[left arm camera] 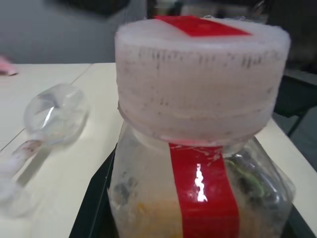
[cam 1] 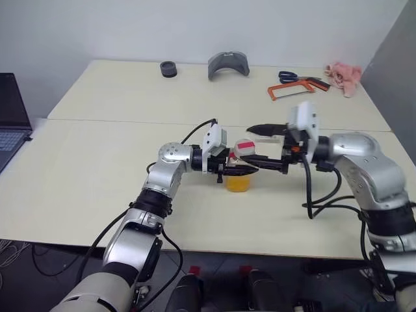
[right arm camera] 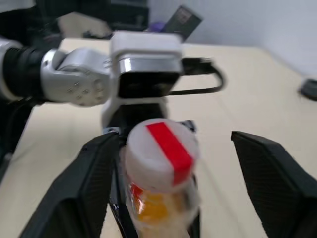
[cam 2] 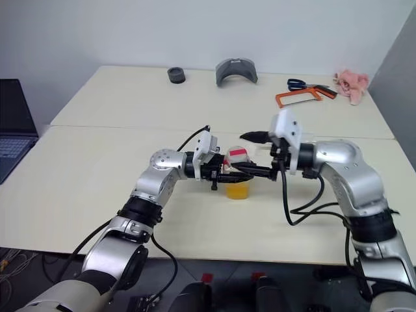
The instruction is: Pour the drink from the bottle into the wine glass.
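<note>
Left end effector point(cam 1: 235, 170) clamps the bottle point(cam 1: 239, 174) upright. Right end effector point(cam 1: 265, 144) straddles the cap point(right arm camera: 159, 153), wide open and empty. It should close squarely before twisting.

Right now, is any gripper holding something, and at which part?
The left gripper holds the bottle by its body, below the cap. The right gripper is open around the cap, holding nothing.

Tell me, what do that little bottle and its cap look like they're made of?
The bottle looks like thin clear plastic: see-through, glossy, slightly crinkled, with the orange drink showing through. The cap seems pale, matte plastic with ridged sides, though the look leaves it open. A shiny red strip, probably tape, runs over both.
</note>
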Controlling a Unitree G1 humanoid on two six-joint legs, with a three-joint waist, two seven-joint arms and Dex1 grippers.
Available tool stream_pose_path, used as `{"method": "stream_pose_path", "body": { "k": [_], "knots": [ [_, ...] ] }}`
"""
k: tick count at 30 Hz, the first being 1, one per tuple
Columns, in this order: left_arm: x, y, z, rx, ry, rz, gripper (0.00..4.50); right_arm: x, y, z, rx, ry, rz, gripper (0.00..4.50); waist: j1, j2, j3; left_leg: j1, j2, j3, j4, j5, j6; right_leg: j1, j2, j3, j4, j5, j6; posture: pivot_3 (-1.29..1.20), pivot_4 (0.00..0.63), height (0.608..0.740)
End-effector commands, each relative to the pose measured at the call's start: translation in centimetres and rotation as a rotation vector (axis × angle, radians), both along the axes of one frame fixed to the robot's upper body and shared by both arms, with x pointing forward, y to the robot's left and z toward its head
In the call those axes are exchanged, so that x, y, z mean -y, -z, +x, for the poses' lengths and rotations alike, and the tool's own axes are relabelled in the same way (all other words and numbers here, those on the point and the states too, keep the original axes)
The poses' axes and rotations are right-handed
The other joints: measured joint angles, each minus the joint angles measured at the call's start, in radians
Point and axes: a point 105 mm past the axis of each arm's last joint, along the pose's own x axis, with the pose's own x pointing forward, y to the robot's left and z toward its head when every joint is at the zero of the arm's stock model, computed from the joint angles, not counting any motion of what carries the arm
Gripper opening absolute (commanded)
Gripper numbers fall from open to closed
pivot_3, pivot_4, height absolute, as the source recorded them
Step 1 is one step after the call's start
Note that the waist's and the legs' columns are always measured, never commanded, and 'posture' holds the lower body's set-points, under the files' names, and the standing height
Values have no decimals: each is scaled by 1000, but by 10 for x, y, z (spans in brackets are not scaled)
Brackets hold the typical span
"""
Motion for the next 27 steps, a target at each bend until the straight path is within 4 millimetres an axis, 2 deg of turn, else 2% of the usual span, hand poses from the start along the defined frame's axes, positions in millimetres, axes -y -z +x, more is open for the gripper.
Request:
{"method": "stream_pose_path", "body": {
  "k": [1, 5, 11, 15, 21, 27],
  "knots": [
    [1, -12, 2, 45, -24, -34, 1707, -6, -9, -23, 78, 102, 94, 3678, 0, 0, 0, 0, 0, 0, 0, 1, -1, 0, 0, 0, 0, 0, 0, 0, 150, 740],
    [1, -12, 4, 46, -34, -41, 1707, -20, -1, -27, 120, 293, 175, 3678, -6, 0, 0, 1, 0, 1, 1, 0, -1, 0, 1, 1, 1, 0, 0, 0, 150, 740],
    [5, -13, 4, 57, -24, -38, 1706, -24, -2, -16, 177, 489, 235, 3678, -8, 0, 0, 2, 1, 1, 1, 2, -2, 0, 2, 1, 2, 0, 0, 0, 150, 740],
    [7, -13, 4, 62, -19, -37, 1706, -26, 5, -17, 174, 479, 184, 3678, -6, 0, 0, 2, 0, 2, 1, 2, -3, 0, 2, 1, 1, 0, 0, 0, 150, 740],
    [8, -13, 4, 66, -17, -38, 1706, -38, 11, -30, 94, 372, 189, 3678, -6, 0, 0, 2, 0, 2, 1, 0, 0, 1, 2, 1, 2, 0, 0, 0, 150, 740],
    [9, -11, 4, 71, -14, -31, 1706, -39, 12, -21, 82, 408, 193, 3678, -6, 0, 0, 2, 0, 1, 1, 0, 0, 1, 2, 1, 1, 0, 0, 0, 150, 740]
  ]
}}
